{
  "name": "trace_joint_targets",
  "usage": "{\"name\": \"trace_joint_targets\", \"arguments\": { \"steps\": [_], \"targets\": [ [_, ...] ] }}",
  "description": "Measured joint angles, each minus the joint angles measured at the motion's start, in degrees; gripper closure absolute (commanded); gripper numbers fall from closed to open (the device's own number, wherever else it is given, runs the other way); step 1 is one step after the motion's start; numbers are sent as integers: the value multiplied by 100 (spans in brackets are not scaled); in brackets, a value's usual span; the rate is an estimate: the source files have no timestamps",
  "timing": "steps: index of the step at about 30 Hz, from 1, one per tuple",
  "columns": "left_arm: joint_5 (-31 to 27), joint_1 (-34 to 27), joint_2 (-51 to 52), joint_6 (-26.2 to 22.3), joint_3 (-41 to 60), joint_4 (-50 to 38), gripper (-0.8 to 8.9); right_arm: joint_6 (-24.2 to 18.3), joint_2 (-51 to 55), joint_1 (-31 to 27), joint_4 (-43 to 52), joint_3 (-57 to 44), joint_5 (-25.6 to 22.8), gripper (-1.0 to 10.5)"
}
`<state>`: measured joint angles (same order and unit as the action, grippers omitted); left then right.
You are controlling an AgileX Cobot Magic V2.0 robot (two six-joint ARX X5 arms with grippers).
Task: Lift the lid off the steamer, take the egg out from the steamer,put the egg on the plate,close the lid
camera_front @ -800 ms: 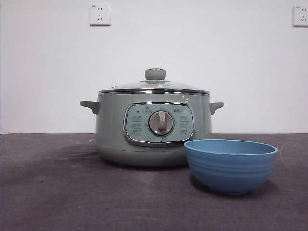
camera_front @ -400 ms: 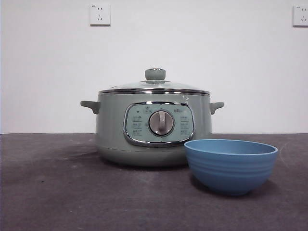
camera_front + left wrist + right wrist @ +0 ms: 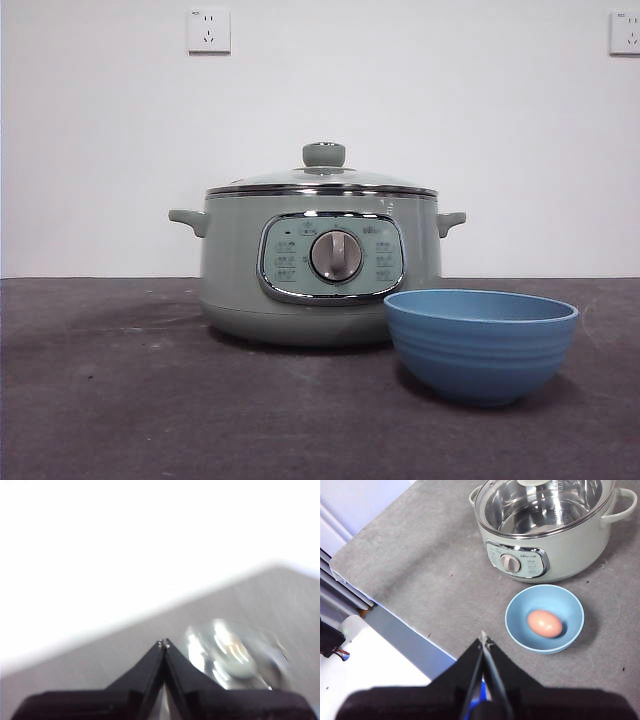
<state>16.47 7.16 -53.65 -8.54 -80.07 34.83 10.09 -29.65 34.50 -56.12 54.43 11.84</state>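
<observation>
Status: I found the lid [image 3: 322,178] seated on the steamer [image 3: 320,265] | egg [image 3: 545,623] lying in the plate [image 3: 519,605] on the table [image 3: 150,400] | left gripper [image 3: 164,643] and right gripper [image 3: 483,639] both pinched closed, empty, held clear | Risk: I judged the task essentially complete; any further descent could knock the plate and roll the egg.

The place looks like a robot test lab rather than a home kitchen: a bare white wall [image 3: 400,100] carries only two power sockets [image 3: 208,30], and a plain grey felt-like worktop [image 3: 120,400] holds a lone steamer [image 3: 320,290] and plate [image 3: 480,345].
</observation>
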Motion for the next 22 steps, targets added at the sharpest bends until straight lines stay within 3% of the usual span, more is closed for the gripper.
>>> {"name": "trace_joint_targets", "arguments": {
  "steps": [6,9,15,22],
  "targets": [
    [-535,-817,1499,-26,2293,-2072,817,0,0,0,0,0,-2,946],
    [-737,-1093,2225,-26,3567,-2625,817,0,0,0,0,0,0,946],
    [-796,-1279,3510,-26,5716,-2743,817,0,0,0,0,0,0,946],
    [-907,-1279,4538,146,7147,-2914,817,0,0,0,0,0,0,946]
  ]
}}
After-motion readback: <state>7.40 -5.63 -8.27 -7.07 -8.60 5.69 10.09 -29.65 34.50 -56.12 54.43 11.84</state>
